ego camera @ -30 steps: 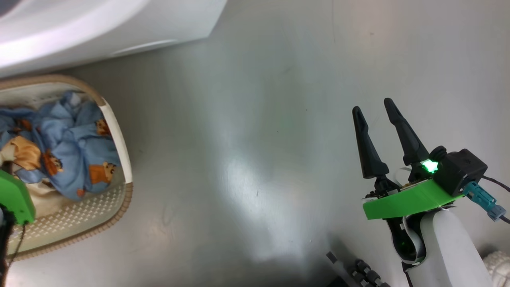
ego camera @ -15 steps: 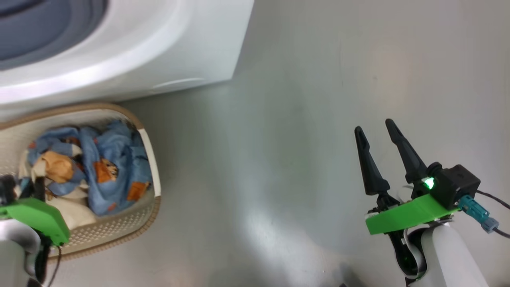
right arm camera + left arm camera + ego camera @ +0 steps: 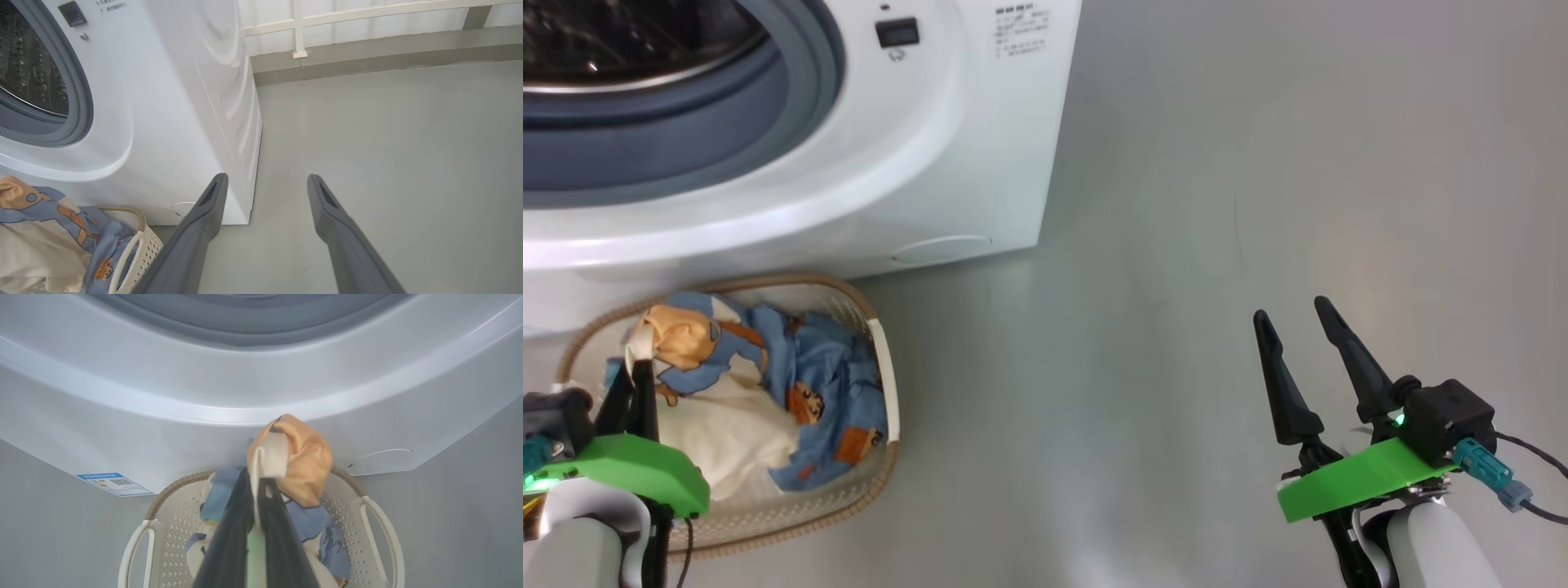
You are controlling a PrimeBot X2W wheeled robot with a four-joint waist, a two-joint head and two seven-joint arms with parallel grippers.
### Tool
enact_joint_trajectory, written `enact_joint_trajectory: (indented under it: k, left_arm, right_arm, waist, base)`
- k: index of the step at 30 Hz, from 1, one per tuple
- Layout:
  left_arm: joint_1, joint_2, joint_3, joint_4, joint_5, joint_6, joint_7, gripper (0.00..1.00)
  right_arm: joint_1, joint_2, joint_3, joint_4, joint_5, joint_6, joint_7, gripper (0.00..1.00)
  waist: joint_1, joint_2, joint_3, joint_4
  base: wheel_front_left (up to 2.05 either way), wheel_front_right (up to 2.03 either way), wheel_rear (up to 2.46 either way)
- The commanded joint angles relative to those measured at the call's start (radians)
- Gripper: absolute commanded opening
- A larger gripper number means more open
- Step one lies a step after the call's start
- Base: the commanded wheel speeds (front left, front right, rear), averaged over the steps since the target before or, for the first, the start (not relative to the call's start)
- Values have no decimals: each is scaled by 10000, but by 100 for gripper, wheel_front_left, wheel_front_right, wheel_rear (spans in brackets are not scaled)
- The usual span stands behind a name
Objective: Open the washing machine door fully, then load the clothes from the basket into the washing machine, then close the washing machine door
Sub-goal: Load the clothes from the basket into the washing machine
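At the far left, my left fingers (image 3: pixel 233 531) are pinched tight on a fold of the clothes (image 3: pixel 833 384), a cream-and-orange bunch that stands up above my fingertips in the left wrist view. The rest of the bundle, blue and cream, trails down into the basket (image 3: pixel 886 392), which sits on the floor (image 3: pixel 1176 245) right against the foot of the washing machine (image 3: pixel 931 147). Above the basket the drum (image 3: pixel 605 41) lies uncovered inside its grey-blue gasket (image 3: pixel 686 139), so I take the door step as done and the loading as just begun.

The next move, as I judge it, is a climb: up past the broad white lip, over the gasket and well into the drum before I let go. (The fabric is limp, and a hanging tail could catch on the basket rim or drape over the gasket.) I cannot tell how much of the bundle will come up with this one pinch.

Over on the right, my right fingers (image 3: pixel 1282 392) stand wide apart and empty above bare floor, well clear of the machine.
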Motion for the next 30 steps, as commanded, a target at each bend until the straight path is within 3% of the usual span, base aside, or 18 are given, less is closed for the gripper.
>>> enact_joint_trajectory:
  k: [1, 12, 22, 30]
  left_arm:
    - [244, 338, 406, -486, -32, 120, -126, 0]
    - [1949, -268, 1013, -3666, 216, 432, -147, 0]
    - [3156, -751, 1568, -5208, 648, 483, -148, 0]
    - [4043, -1226, 1885, -5651, 872, 425, -148, 0]
  right_arm:
    - [232, 20, 228, -198, -104, 16, -74, 100]
    - [985, -102, 157, -215, -173, 16, -74, 100]
    - [1540, -302, 190, -284, -256, 16, -68, 100]
    - [2004, -368, 196, -461, -288, 16, 137, 100]
  waist:
    - [0, 0, -506, 130]
    - [0, 0, -1984, 161]
    - [0, 0, -3041, 131]
    - [0, 0, -3930, 128]
  base:
    - [0, 0, 0]
    - [0, 0, 0]
    - [0, 0, 0]
    - [0, 0, 0]
